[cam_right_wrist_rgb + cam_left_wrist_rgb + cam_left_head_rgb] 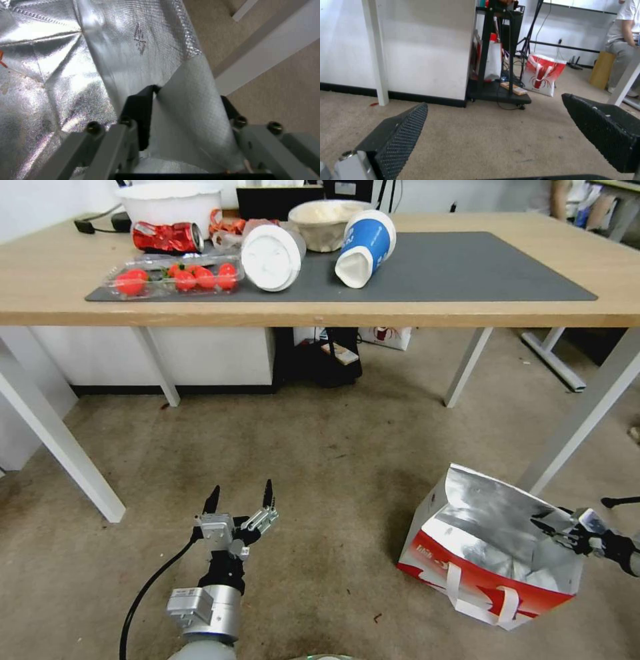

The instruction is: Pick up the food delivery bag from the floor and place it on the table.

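Foil wall sits right between the right pincer (186, 100) fingers — straddling the bag's upper edge, one finger inside against the lining, one outside. Whether it is actually clamped or just bracketing the wall, I cannot tell.

Food delivery bag (490, 553) is on the floor (320, 460), standing upright with its mouth open upward, beside the near-right leg. Right pincer (557, 530) is at the rim on the far-right side of the bag; the white strap handles hang on the opposite side, away from it.

Risks, biggest first:
- Thin foil wall, not the handles — on a lift it may crumple, slip out or tear, and the bag drops.
- One-sided hold on a big floppy bag: it will likely swing and hang tilted, then clip the surface edge or the leg next to it on the way up.
- Surface clutter ahead of the left pincer — bowls, tipped cups, crushed can, fruit tray — a swinging bag could knock those. The mat's right half looks free.

Left pincer (240, 507) spread wide, empty, low over the floor, well apart from the bag.

Views: right wrist shows the finger-to-foil contact that the head view cannot resolve; head view gives the bag's pose and the surface layout. Left wrist sees its own spread fingers (400, 130) and a different red-and-white bag by the rack.
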